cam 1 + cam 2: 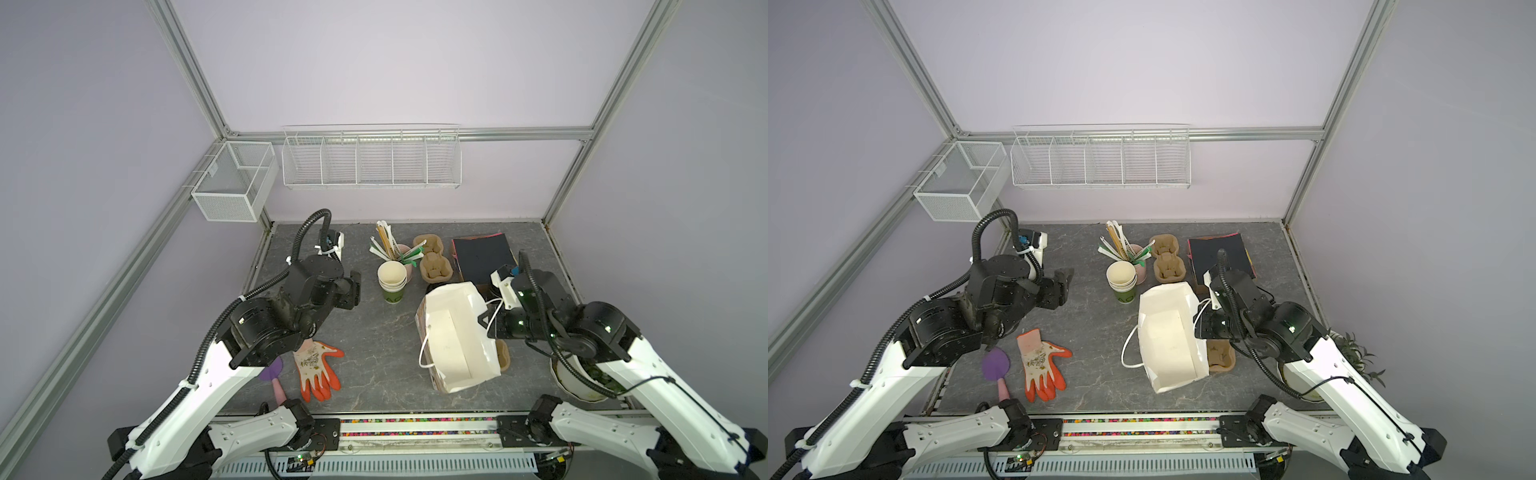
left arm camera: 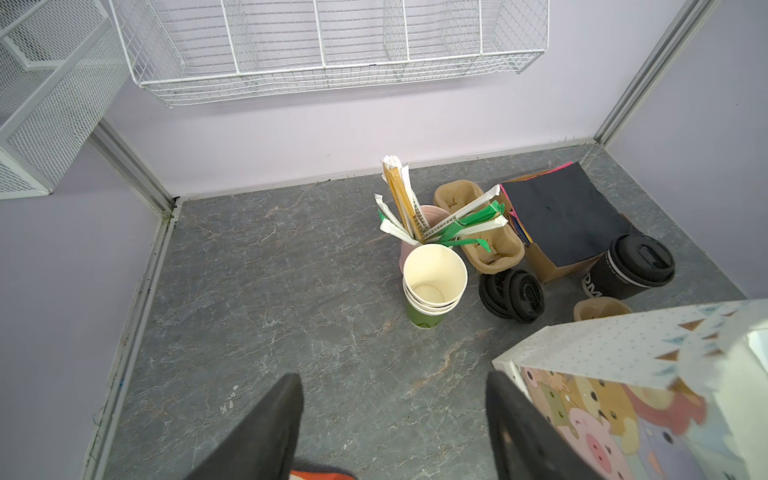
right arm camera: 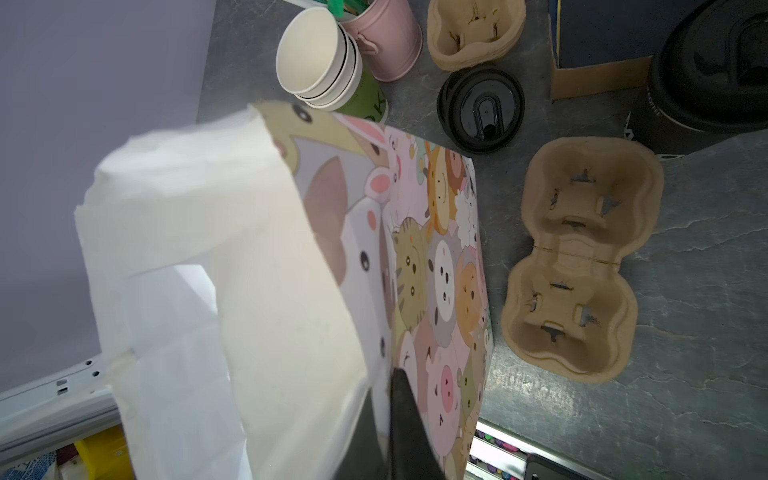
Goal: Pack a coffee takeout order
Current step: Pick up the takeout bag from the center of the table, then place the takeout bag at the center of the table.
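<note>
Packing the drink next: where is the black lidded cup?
In the left wrist view the black cup stands upright on the robot's right, beside the cardboard box and behind the paper bag.

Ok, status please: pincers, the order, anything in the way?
Left pincer open, empty. Right pincer shut on paper bag wall. Black cup and carrier outside it. Mouth unobstructed.

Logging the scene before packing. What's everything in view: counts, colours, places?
paper bag: one, cartoon-print, right of centre
black paper cup: one, lidded, beside box
lids: stack, black, behind bag
pulp carriers: brown, one beside bag, stack at back
paper sheet: one, black, on box
stacked cups: cream, green bottom, centre
pink cup: one, holds straws
glove: one, orange-white, front left
trowel: one, purple, beside glove
wire baskets: two, white, walls
left claw: open, empty
right claw: shut on bag
</note>
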